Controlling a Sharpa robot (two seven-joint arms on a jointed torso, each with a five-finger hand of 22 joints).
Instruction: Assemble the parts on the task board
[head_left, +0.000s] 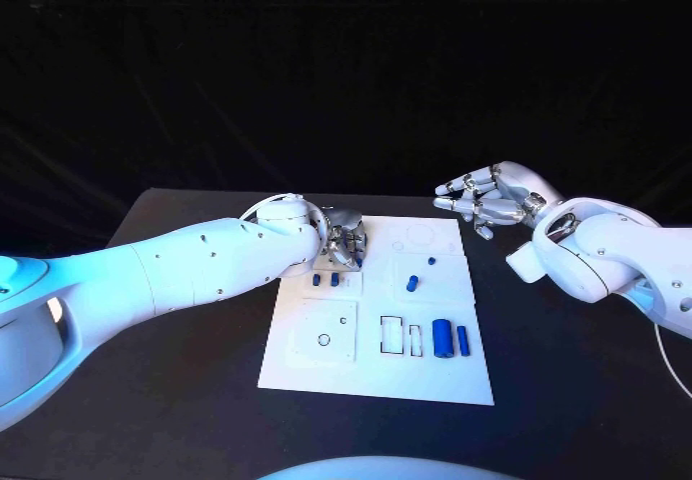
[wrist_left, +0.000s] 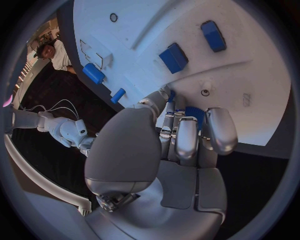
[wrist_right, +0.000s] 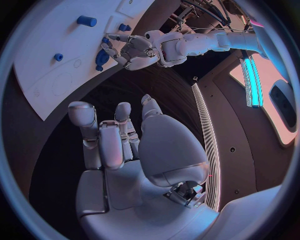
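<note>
The white task board (head_left: 378, 372) lies mid-table. My left hand (head_left: 340, 247) hovers low over its far left part with fingers curled in. In the left wrist view those fingers (wrist_left: 187, 137) and the thumb pinch a small blue part (wrist_left: 194, 112); in the right wrist view the same part (wrist_right: 100, 59) shows under the left hand (wrist_right: 132, 50). Two small blue blocks (head_left: 325, 281) sit just in front of that hand. My right hand (head_left: 490, 198) hangs above the black table off the board's far right corner, fingers apart and holding nothing.
More blue parts rest on the board: a short peg (head_left: 414, 282), a tiny piece (head_left: 430, 262), and two longer cylinders (head_left: 451, 339) beside empty outlined slots (head_left: 392, 335). Black table (head_left: 577, 370) surrounds the board.
</note>
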